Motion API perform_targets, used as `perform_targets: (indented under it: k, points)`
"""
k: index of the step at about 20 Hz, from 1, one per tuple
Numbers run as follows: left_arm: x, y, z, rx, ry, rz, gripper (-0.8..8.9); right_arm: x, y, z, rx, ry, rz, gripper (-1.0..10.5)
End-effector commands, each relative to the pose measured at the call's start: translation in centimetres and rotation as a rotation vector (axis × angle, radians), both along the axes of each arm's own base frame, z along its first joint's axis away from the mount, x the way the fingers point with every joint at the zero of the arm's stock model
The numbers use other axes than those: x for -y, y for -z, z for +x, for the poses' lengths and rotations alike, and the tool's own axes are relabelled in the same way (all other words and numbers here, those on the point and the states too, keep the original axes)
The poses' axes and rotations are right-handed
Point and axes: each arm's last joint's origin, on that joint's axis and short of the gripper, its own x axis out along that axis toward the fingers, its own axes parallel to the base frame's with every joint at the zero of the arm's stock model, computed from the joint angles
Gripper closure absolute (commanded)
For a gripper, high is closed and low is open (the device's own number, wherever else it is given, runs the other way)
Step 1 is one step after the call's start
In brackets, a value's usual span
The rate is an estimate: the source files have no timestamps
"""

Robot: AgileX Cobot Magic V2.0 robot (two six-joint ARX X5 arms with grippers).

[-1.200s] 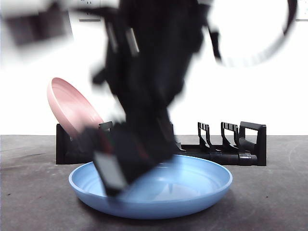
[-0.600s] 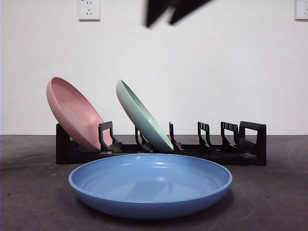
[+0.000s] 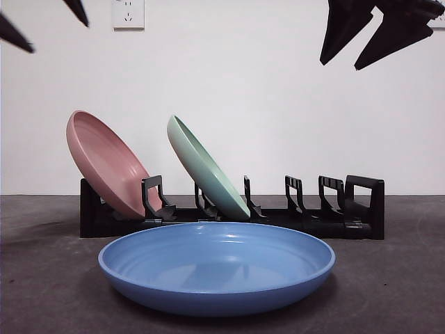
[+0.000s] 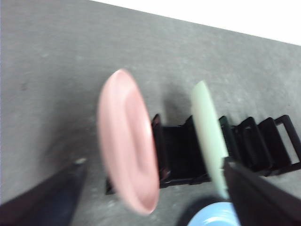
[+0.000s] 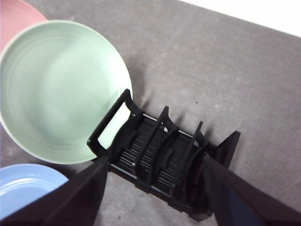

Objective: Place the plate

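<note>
**Q:** What lies nearest the front camera?

**A:** A blue plate flat on the dark grey table, hollow side up, its long axis running across the front view. It sits well below both grippers and touches neither.

**Q:** And behind it?

**A:** A black rack with two plates standing in its slots. The green plate stands on edge and leans, upper rim tipped toward the pink plate, which leans the same way beyond an empty slot. The right wrist view shows the green plate's hollow face turned toward the rack's unfilled slots.

**Q:** Where are the grippers?

**A:** The right gripper hangs high above the rack's unfilled end, jaws apart, gripping nothing; the green plate stands below it and off to one side. The left gripper shows as two black tips high over the pink plate's side, jaws spread, likewise carrying nothing.

**Q:** The setting?

**A:** A plain white wall carrying a socket backs the table.
</note>
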Motion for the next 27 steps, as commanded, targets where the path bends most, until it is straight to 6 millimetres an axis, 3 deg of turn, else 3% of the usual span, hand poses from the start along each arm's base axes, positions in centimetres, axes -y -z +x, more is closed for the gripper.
perform_targets:
  k: [1,5,11,14,21,27]
  points:
    - [1.2,-1.7,2.8,-0.017,0.047,0.029,4.12,-0.2,-0.8,-0.1,0.012,-0.002,0.021,6.3]
    - [3.1,-2.5,6.5,-0.095,0.006,0.175,4.14,-0.1,-0.5,-0.4,-0.027,-0.004,0.018,6.3]
    - [4.8,-2.5,9.3,-0.198,-0.062,0.392,4.14,-0.1,-0.4,-0.5,-0.044,-0.003,0.012,6.3]
    - [5.6,-1.6,10.7,-0.252,-0.048,0.477,4.14,-0.1,-0.4,-0.5,-0.044,-0.003,0.012,6.3]
    - [6.5,2.8,13.3,-0.464,-0.016,0.569,4.53,0.0,-0.3,-0.6,-0.052,-0.003,0.008,6.3]
    - [6.7,3.6,13.8,-0.478,-0.012,0.574,5.02,0.0,-0.2,-0.7,-0.072,-0.002,0.0,6.3]
